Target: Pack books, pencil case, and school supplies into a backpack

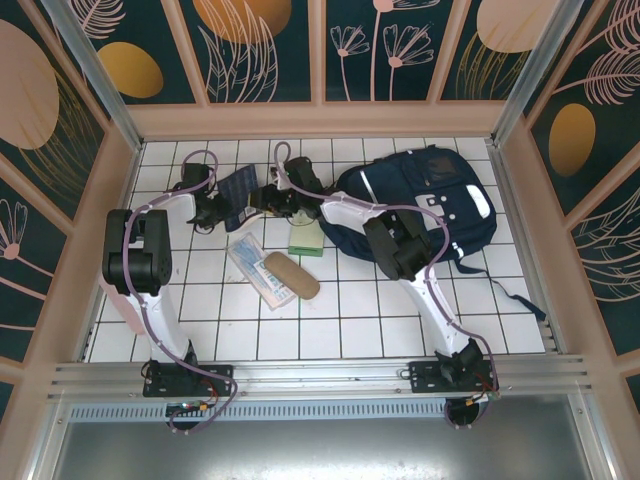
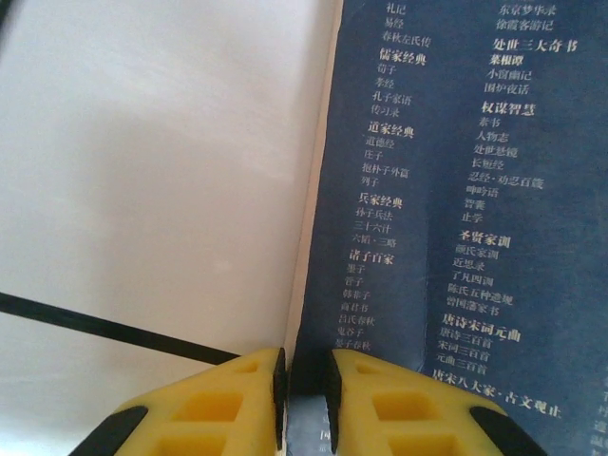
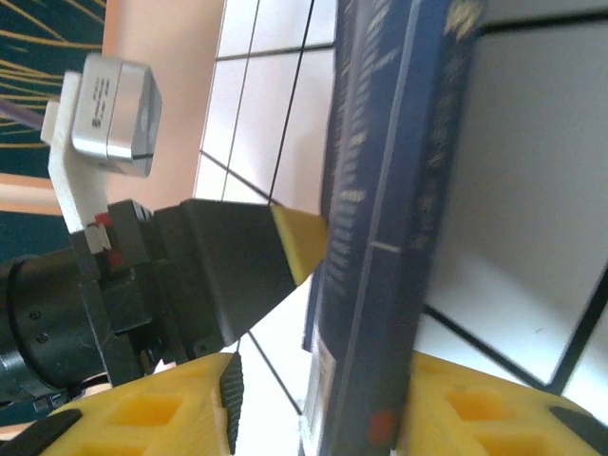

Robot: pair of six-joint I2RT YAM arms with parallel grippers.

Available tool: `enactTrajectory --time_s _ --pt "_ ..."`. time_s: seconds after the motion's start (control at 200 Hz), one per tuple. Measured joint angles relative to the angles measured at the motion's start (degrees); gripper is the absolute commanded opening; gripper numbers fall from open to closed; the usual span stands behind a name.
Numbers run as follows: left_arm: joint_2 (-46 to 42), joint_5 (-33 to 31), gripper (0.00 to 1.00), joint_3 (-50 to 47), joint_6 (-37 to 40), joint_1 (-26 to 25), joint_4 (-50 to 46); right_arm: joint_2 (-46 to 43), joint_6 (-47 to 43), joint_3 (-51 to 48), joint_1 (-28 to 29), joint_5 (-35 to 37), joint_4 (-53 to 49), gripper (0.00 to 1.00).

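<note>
A dark navy book (image 1: pixel 238 188) stands on edge at the back left of the tiled table, held up between both arms. My left gripper (image 1: pixel 218 212) is shut on its lower edge; in the left wrist view the pads (image 2: pixel 279 394) pinch the navy cover (image 2: pixel 456 190) with white Chinese print. My right gripper (image 1: pixel 262 198) straddles the same book (image 3: pixel 389 190). Its right finger (image 3: pixel 456 408) touches the book and a gap shows at its left pad (image 3: pixel 228 399), so it is open. The navy backpack (image 1: pixel 420 205) lies at the back right. The brown pencil case (image 1: pixel 290 275) lies mid-table.
A pale green flat box (image 1: pixel 305 240) and a clear plastic packet with blue print (image 1: pixel 252 268) lie beside the pencil case. The left gripper's yellow fingertip (image 3: pixel 302 242) and black body sit close to my right jaws. Pink walls border the white tiles (image 1: pixel 350 320).
</note>
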Motion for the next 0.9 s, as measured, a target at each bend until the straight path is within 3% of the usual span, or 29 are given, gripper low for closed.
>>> enactTrajectory --time_s 0.195,0.425,0.685,0.901 --pt "0.00 2.12 0.22 -0.04 0.00 -0.63 0.04 1.84 0.37 2.89 1.29 -1.05 -3.32 0.40" --pt "-0.13 2.16 0.28 -0.04 0.00 -0.68 -0.07 1.92 0.39 2.25 0.79 0.09 -5.68 0.00" --pt "-2.73 4.74 0.46 -0.98 -1.79 -1.07 -2.21 0.92 0.35 0.50 -0.02 0.55 -6.01 0.00" --pt "-11.19 15.89 0.68 -5.05 -10.32 0.70 4.83 -6.14 0.33 -3.04 -1.81 -1.01 -4.66 0.00"
